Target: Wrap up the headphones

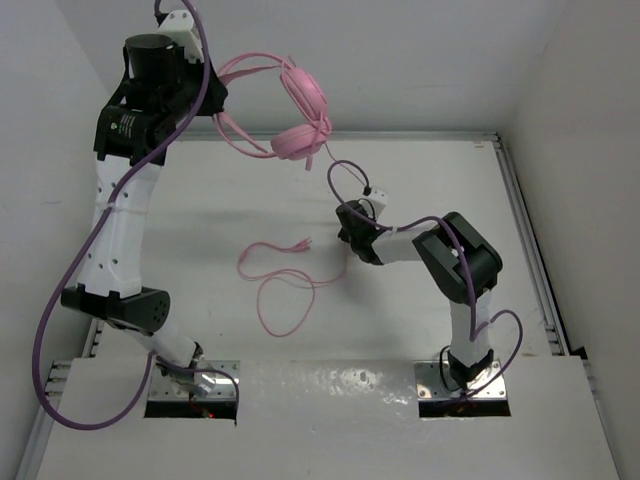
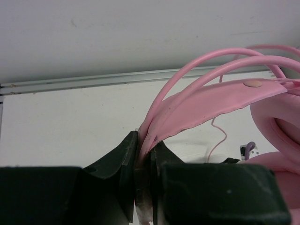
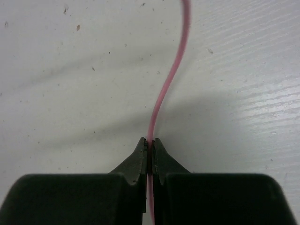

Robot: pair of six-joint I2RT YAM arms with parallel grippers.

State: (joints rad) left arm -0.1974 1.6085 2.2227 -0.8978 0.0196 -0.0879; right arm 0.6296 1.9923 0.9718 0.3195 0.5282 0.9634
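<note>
A: Where are the headphones (image 1: 300, 110) now?

B: In the upper centre of the top view, lifted above the counter (image 1: 200, 225). My left hand (image 2: 143, 157) is clenched on the wide, smooth headband (image 2: 206, 101), and my right hand (image 3: 150, 144) pinches the cord (image 3: 164, 93).

A: How will you wind it well?

B: I would lead the cord around the round padded earcups (image 2: 276, 126) with light tension. It is thin and limp, and the rest lies in loose loops at the centre.
</note>
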